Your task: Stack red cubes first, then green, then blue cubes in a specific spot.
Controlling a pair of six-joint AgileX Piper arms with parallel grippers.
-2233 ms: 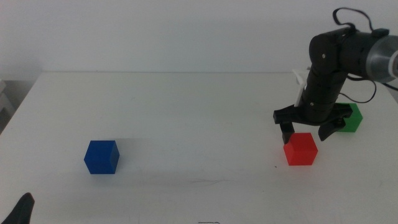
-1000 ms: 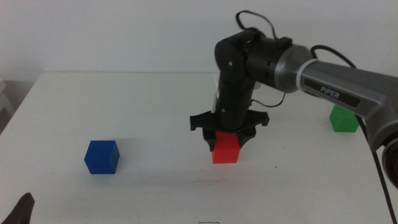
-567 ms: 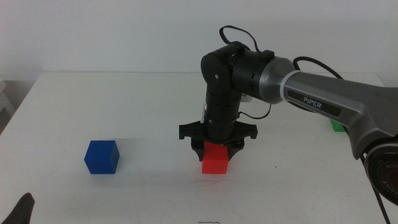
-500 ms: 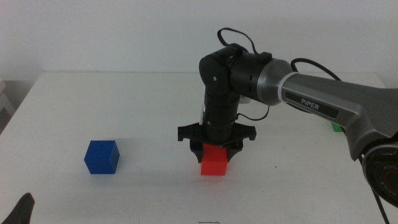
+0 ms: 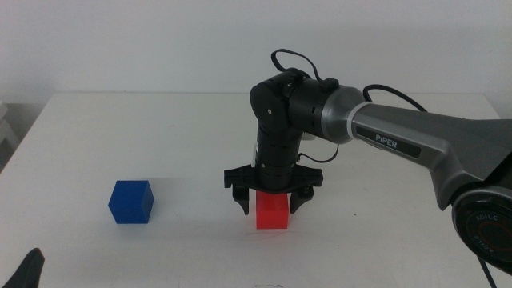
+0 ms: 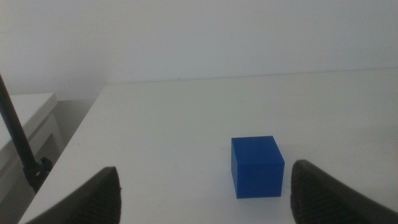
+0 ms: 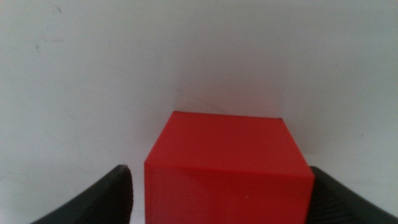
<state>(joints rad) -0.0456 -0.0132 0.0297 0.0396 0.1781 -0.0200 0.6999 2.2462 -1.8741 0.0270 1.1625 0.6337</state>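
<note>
The red cube (image 5: 272, 213) rests on the white table (image 5: 160, 136) near the middle front. My right gripper (image 5: 268, 207) stands straight over it, jaws open on either side of the cube and apart from its faces. The right wrist view shows the red cube (image 7: 227, 168) between my spread jaws (image 7: 217, 193). The blue cube (image 5: 130, 202) sits at the left front. It also shows in the left wrist view (image 6: 257, 166), ahead of my open left gripper (image 6: 205, 199), which waits at the bottom left corner (image 5: 28, 270). The green cube is hidden behind the right arm.
The right arm (image 5: 416, 144) reaches in low across the right half of the table. A white wall (image 5: 160, 40) stands behind the table's far edge. Bare tabletop lies between the blue and red cubes.
My right gripper carried the red cube from the right side leftward to the middle front, lowered it to the table, and opened its jaws. The blue cube and left arm stayed put.
</note>
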